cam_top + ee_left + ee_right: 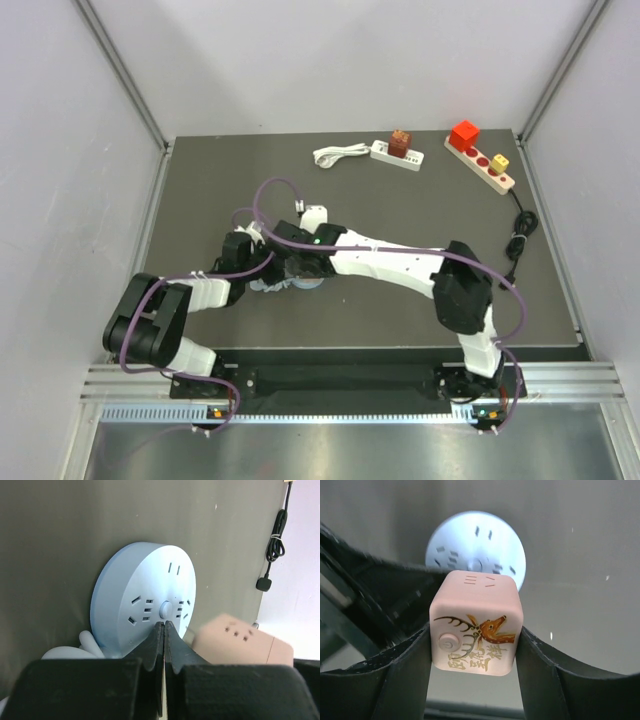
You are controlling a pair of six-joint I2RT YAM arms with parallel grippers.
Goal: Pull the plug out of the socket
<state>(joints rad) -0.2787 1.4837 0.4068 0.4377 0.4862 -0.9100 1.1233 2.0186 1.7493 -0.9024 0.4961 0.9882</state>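
Top camera overhead, whole table [420,205]; wrist cameras close, sharing round socket [145,587].

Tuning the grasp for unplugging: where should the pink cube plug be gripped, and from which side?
Grip the pink cube plug on its two flat, parallel side walls, coming from the end facing away from the round socket. The right gripper holds it that way; its rounded corners would likely slip.
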